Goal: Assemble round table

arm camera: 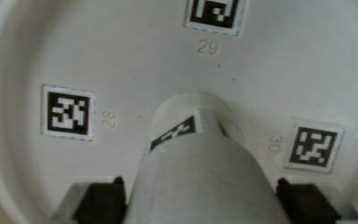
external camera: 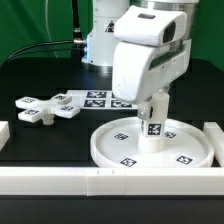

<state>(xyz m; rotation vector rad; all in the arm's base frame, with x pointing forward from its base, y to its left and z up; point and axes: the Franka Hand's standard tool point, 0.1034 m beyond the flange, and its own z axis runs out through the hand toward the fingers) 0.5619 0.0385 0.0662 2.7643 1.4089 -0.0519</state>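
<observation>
The large rimmed round disc point(external camera: 105, 150) lies flat on the black table at the exterior view's right, tags facing up. The short cylindrical leg point(external camera: 154, 128) stands upright at its centre, with its lower end on the disc. My gripper point(external camera: 155, 104) comes straight down from above and is shut on the leg's upper part. In the wrist view the leg point(arm camera: 197, 150) runs from between my gripper's point(arm camera: 199, 203) dark fingers point(arm camera: 101, 200) down to the disc point(arm camera: 87, 50). The cross-shaped four-armed piece point(external camera: 42, 108) lies loose on the table at the exterior view's left.
The marker board point(external camera: 95, 98) lies flat behind the disc, near the robot base. A long white rail point(external camera: 100, 182) runs along the front, close to the disc's rim. Shorter rail pieces stand at the far left point(external camera: 3, 135) and far right point(external camera: 213, 135).
</observation>
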